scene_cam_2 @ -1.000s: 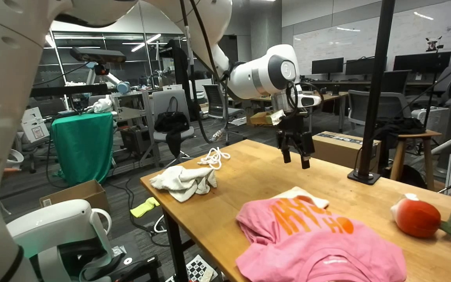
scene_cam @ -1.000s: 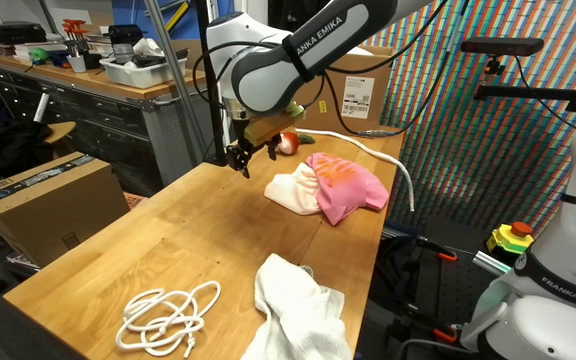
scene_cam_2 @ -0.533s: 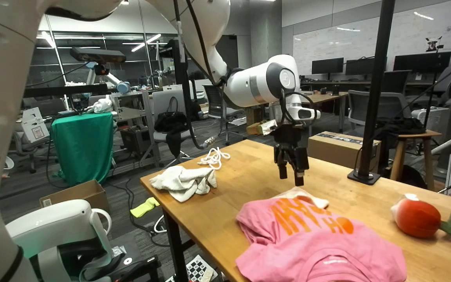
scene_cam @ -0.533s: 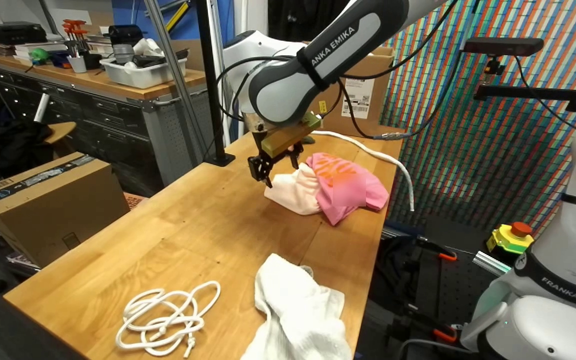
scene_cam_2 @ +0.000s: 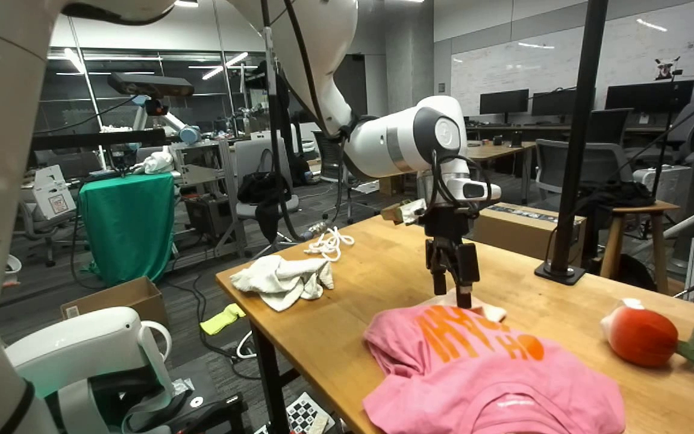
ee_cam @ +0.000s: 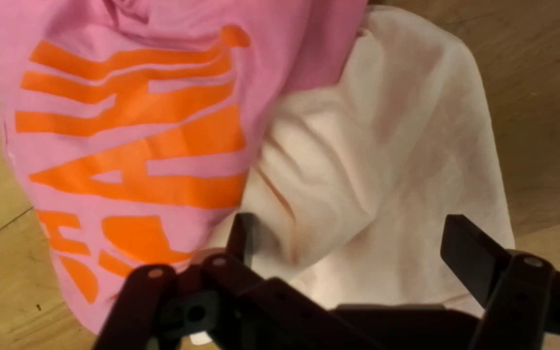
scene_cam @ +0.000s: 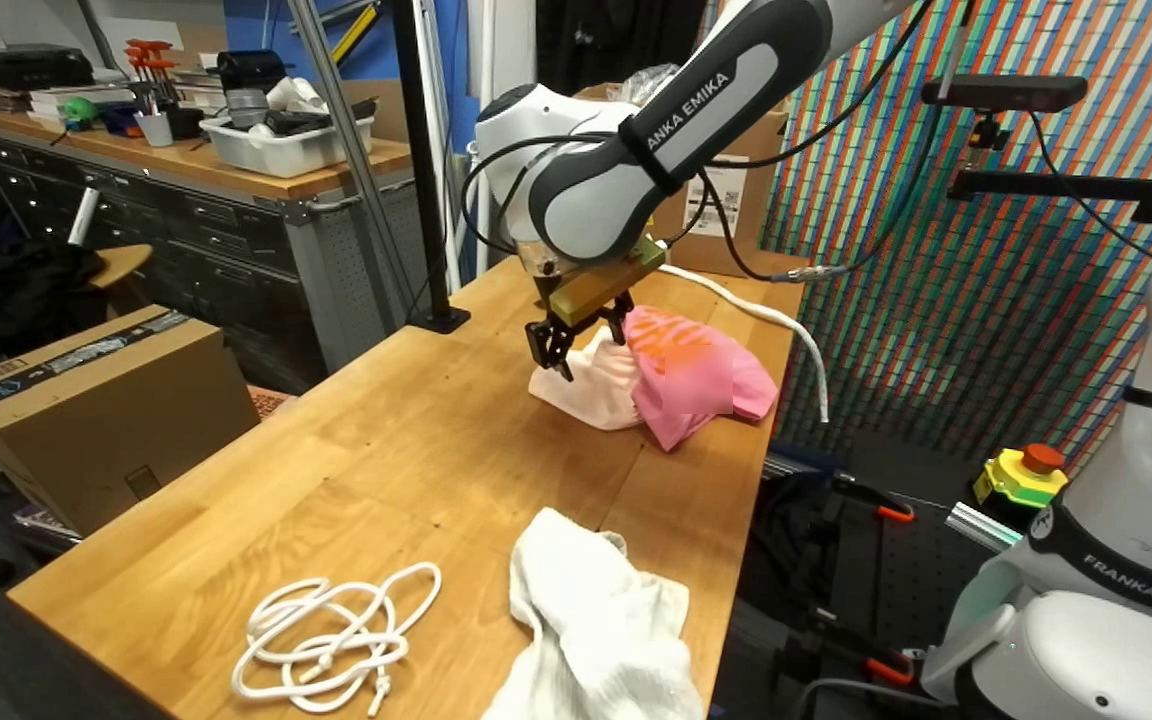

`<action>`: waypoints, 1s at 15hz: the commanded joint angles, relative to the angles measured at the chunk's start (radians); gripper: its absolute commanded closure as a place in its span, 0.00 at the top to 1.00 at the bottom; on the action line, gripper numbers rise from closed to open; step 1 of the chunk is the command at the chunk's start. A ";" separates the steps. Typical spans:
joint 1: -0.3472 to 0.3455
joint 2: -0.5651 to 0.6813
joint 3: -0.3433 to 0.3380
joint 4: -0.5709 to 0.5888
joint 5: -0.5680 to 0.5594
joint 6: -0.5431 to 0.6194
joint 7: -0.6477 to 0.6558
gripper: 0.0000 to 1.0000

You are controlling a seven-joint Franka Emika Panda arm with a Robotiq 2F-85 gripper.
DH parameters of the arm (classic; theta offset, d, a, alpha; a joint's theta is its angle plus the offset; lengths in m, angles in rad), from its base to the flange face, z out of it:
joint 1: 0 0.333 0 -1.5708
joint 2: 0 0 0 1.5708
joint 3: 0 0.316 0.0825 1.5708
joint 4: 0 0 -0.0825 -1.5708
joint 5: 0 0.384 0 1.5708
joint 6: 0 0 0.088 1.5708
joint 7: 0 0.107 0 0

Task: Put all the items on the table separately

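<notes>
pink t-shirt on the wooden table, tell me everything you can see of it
The pink T-shirt has bold orange lettering and a round neckline with a small pale mark inside. It looks like soft, thin knit. It lies crumpled on the wooden table, near a long edge, with one side overlapping a cream cloth. The open gripper does not hold it.

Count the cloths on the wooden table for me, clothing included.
3: the white cloth lying apart, the pink cloth, and the cream cloth partly under the pink one. Others could be hidden beneath.
</notes>
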 commanded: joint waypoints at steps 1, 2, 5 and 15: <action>-0.029 -0.016 0.013 -0.033 -0.001 0.055 -0.036 1.00; -0.033 -0.009 0.013 -0.032 0.003 0.061 -0.044 1.00; -0.049 -0.006 0.016 -0.035 0.021 0.064 -0.073 1.00; -0.049 -0.013 0.034 -0.075 0.033 0.037 -0.148 1.00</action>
